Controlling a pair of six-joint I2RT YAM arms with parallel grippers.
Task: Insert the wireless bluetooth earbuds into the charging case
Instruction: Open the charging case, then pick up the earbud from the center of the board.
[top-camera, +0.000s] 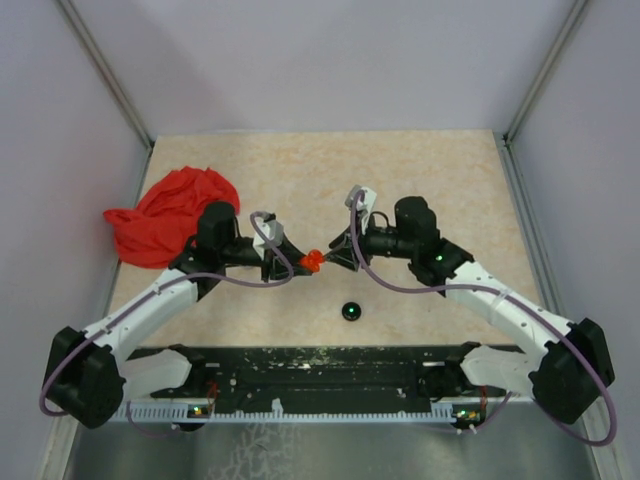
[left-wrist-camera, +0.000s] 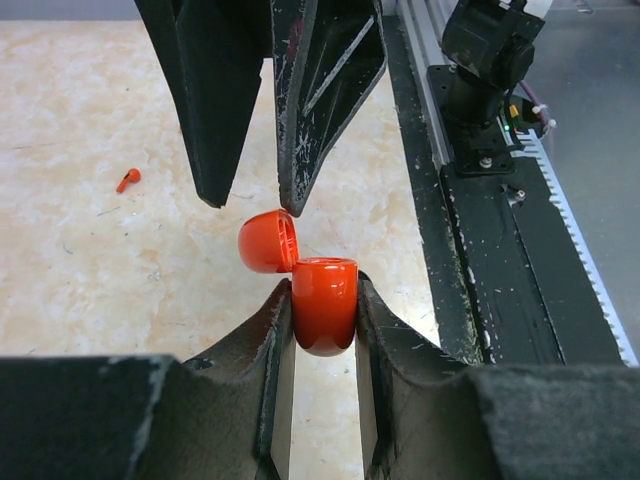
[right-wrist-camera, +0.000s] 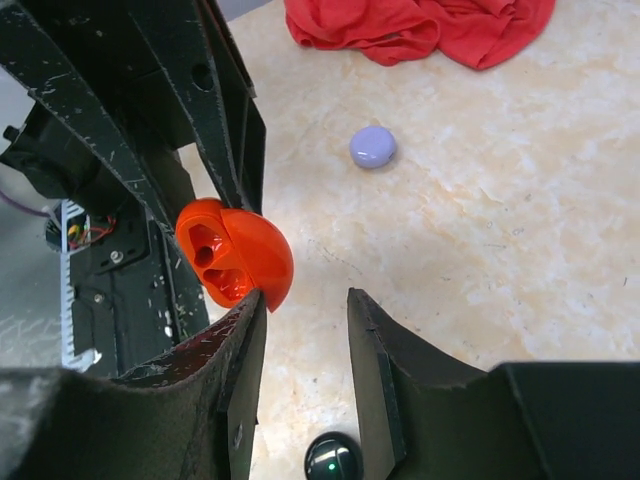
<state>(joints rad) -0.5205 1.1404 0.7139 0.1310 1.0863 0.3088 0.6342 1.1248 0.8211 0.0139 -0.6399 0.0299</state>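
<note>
My left gripper (left-wrist-camera: 324, 300) is shut on the body of a red charging case (left-wrist-camera: 325, 305) and holds it above the table, its lid (left-wrist-camera: 268, 242) hinged open. In the right wrist view the case (right-wrist-camera: 235, 255) shows two empty sockets. My right gripper (right-wrist-camera: 305, 312) is open and empty. Its left finger tip is just below the open lid, and its fingers (left-wrist-camera: 305, 110) hang over the case in the left wrist view. One tiny red earbud (left-wrist-camera: 127, 179) lies on the table beyond. No black earbud shows. In the top view both grippers meet at the case (top-camera: 312, 261).
A red cloth (top-camera: 170, 215) lies at the far left. A lavender disc (right-wrist-camera: 372, 147) sits on the table past the case. A black disc with a green light (top-camera: 351, 310) lies near the front, below my right gripper. The arms' mounting rail (top-camera: 320, 375) runs along the near edge.
</note>
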